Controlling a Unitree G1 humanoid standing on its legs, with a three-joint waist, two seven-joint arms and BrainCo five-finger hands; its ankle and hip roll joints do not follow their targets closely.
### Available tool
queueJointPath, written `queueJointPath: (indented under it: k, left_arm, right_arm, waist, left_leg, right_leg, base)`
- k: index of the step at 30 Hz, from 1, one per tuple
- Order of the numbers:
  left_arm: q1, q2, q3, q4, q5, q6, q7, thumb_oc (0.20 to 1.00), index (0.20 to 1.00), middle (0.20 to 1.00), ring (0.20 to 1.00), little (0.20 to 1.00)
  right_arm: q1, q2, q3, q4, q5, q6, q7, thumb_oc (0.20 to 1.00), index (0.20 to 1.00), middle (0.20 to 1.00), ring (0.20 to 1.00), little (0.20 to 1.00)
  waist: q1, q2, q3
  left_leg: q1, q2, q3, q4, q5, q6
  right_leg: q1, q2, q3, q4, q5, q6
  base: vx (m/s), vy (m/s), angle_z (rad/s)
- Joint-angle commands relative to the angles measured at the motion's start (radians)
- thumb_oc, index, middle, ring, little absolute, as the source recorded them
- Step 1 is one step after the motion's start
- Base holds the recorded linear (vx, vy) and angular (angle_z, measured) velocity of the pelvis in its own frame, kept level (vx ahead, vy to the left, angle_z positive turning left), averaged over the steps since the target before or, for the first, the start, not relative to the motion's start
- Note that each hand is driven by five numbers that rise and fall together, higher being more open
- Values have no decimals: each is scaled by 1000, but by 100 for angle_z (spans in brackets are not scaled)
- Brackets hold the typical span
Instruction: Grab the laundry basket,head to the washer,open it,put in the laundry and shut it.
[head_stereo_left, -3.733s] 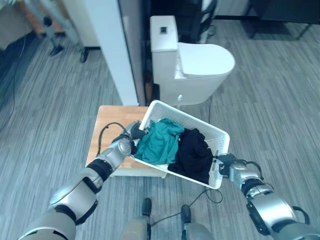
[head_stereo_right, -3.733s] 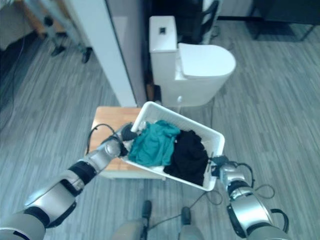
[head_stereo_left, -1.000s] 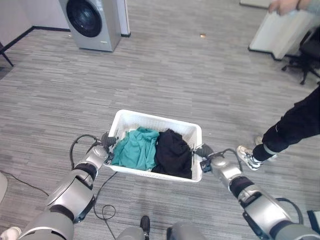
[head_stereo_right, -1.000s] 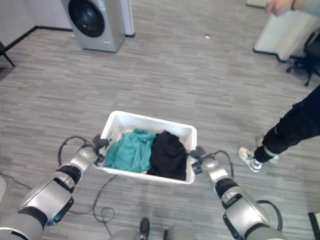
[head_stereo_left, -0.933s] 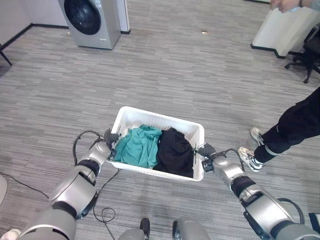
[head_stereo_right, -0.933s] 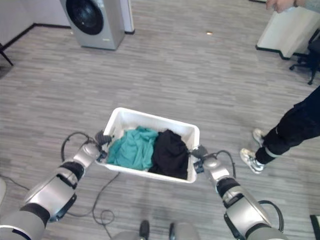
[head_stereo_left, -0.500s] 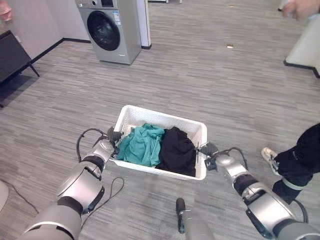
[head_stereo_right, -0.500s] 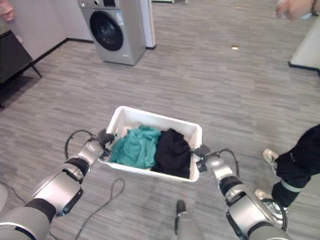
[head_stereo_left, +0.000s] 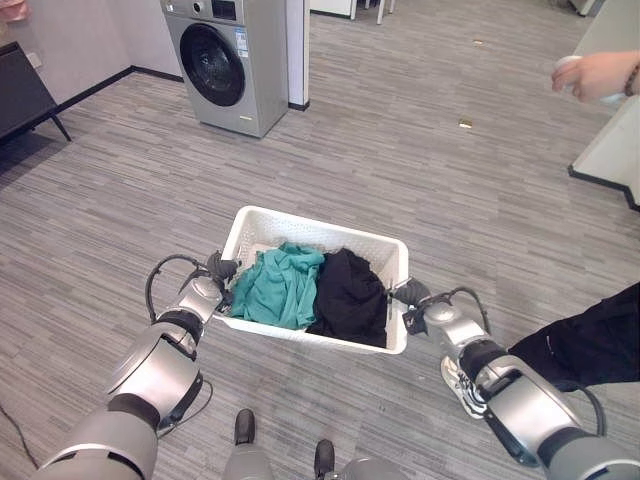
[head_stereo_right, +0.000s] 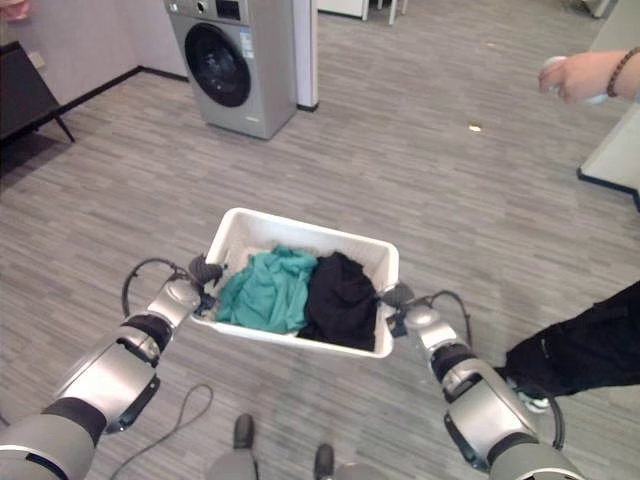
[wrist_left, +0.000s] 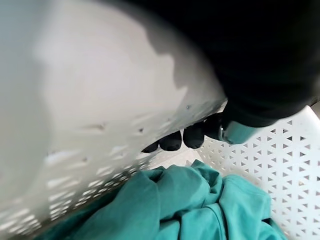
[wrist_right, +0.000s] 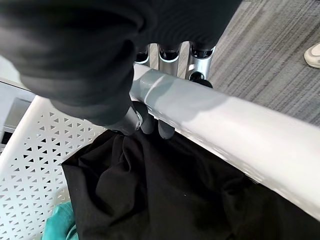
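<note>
Both hands, left hand (head_stereo_left: 213, 283) and right hand (head_stereo_left: 418, 302), curl over opposite rims of the white laundry basket (head_stereo_left: 262, 224), well short of the washer (head_stereo_left: 227, 62).

Grey wood-grain plank flooring (head_stereo_left: 420, 180) is stretching across the room. A pale wall with a dark skirting board (head_stereo_left: 95, 88) is running along the far left, and a dark low piece of furniture on thin black legs (head_stereo_left: 25, 100) is standing against it. A white panel with a black base (head_stereo_left: 610, 150) is standing at the right.

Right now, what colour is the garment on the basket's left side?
Teal green garment, beside a black one; clearest in the left eye view.
</note>
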Motion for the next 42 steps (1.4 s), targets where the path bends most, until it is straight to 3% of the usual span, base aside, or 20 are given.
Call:
queueJointPath:
  k: [1,15,26,42]
  left_arm:
    - [-89,-50,-15,-11,-19,-65,34,200,200,200,200,200]
    - [-43,-66,-3,-15,-11,-71,38,200,200,200,200,200]
    - [-16,-62,19,-16,-9,-66,35,200,200,200,200,200]
    - [8,-82,13,-31,-8,-68,31,200,200,200,200,200]
  right_arm:
    - [-57,33,-4,-67,55,-104,31,200,200,200,200,200]
    - [-18,22,-33,-82,3,-109,31,200,200,200,200,200]
    - [2,14,-31,-96,-15,-106,37,200,200,200,200,200]
    - [38,0,-54,-93,18,-111,45,200,200,200,200,200]
  waist:
    - [31,32,-62]
    - [35,63,-99]
    - [26,50,-89]
    - [21,62,-98]
  left_leg:
    - [86,-21,22,-12,18,52]
    - [176,-49,49,-122,18,64]
    - [168,-41,38,-85,-3,63]
    - [178,-37,38,-117,5,60]
  right_leg:
    - [-3,-78,104,44,-59,187]
    - [9,-115,106,10,-50,213]
    - [-4,-105,100,31,-63,204]
    - [4,-109,79,15,-64,207]
  base:
    - [179,144,-27]
    - [48,60,-3]
    - [14,-10,-1]
    - [3,-2,0]
